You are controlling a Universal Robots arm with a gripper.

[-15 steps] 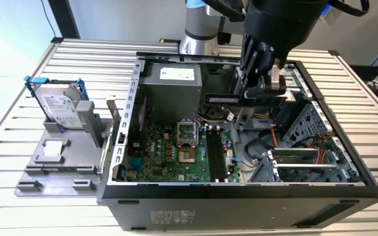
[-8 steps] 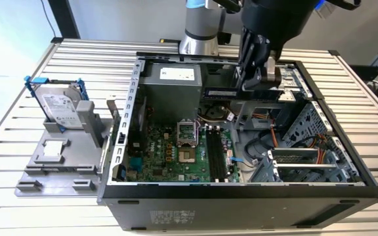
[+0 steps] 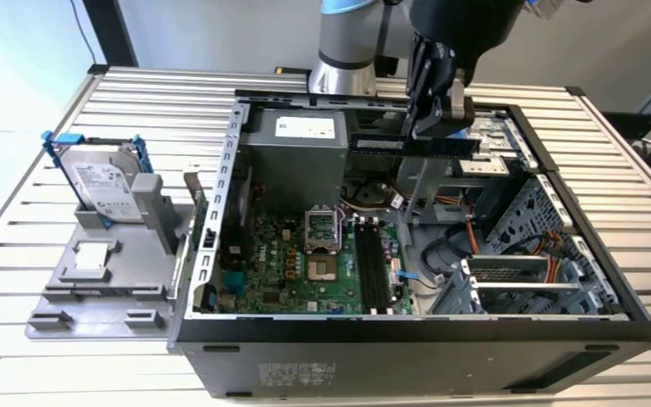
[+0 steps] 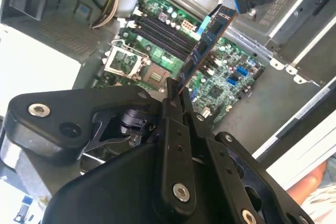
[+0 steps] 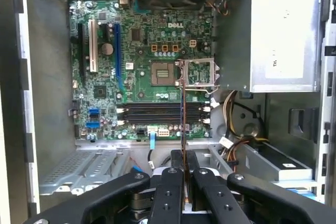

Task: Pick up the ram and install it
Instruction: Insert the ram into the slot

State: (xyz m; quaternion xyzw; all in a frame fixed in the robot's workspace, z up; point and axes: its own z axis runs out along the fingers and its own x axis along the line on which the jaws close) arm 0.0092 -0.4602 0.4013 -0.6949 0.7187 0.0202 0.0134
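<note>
Gripper (image 5: 184, 157) is pinching the ram (image 5: 183, 108) by one end, probably to keep its long edges free. The stick hangs above the motherboard (image 5: 136, 51), crossing its black memory slots (image 5: 157, 111), not seated yet.

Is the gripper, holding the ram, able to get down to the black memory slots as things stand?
Probably yes. The gripper is shut on the ram, above the open case; the memory slots look empty, with nothing else over them.

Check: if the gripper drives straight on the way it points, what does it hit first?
Probably the motherboard near its black memory slots, touched first by the held ram; depth unclear.
</note>
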